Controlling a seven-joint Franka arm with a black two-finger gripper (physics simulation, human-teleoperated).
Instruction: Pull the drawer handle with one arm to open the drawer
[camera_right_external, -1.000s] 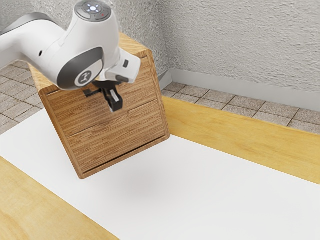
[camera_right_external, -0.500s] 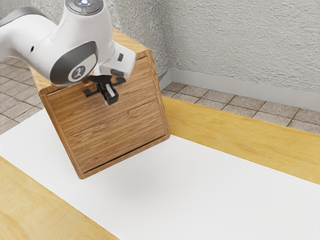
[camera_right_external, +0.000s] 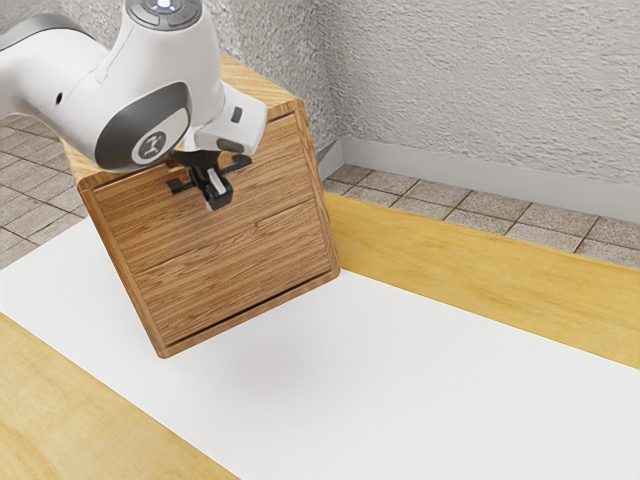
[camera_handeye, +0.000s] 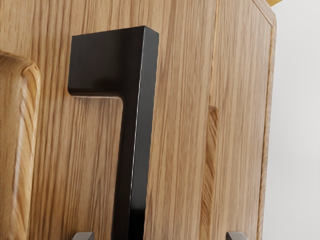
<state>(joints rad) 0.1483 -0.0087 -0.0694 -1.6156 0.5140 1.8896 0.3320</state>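
While the end effector hung in front of the wooden cabinet on the white worktop, its fingers stood apart on either side of the black handle, gripping nothing. The top drawer that carried it sat flush with the cabinet front, no gap showing, so, by my reckoning, only the approach was done; closing on the bar and the whole pull were left.

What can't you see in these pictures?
- Handle: one end is cut off by the wrist view's edge; in the exterior view the gripper covers its middle.
- Cabinet top: the arm hides much of it in the exterior view.
- Inside the drawer: hidden behind its wooden front.
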